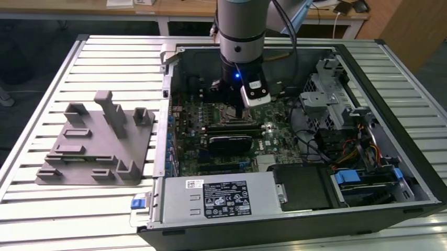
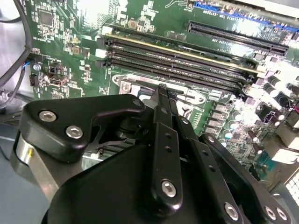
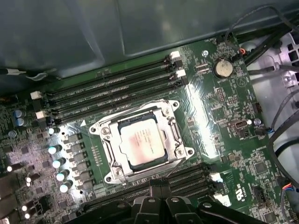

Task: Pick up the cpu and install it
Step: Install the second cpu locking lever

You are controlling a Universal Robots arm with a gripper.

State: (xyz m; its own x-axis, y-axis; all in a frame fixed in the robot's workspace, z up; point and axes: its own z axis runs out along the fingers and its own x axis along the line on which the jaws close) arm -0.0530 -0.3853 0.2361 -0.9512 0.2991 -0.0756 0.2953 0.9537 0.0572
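Pincer (image 3: pixel 156 198) above motherboard (image 3: pixel 224 116), fingers closed together, holding nothing visible. Cpu (image 3: pixel 141 142) already seated in socket (image 3: pixel 174 117), silver top showing, frame around it. Pick and placement look done; retention frame latching unclear.

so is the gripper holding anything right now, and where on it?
Nothing visibly held. The cpu sits in the socket on the motherboard, with the gripper apart, beside it.

One cpu (image 3: pixel 141 141) in one socket frame (image 3: pixel 108 131), one coin battery (image 3: pixel 223 68), one grey fixture (image 1: pixel 98 144), one computer case (image 1: pixel 391 89).
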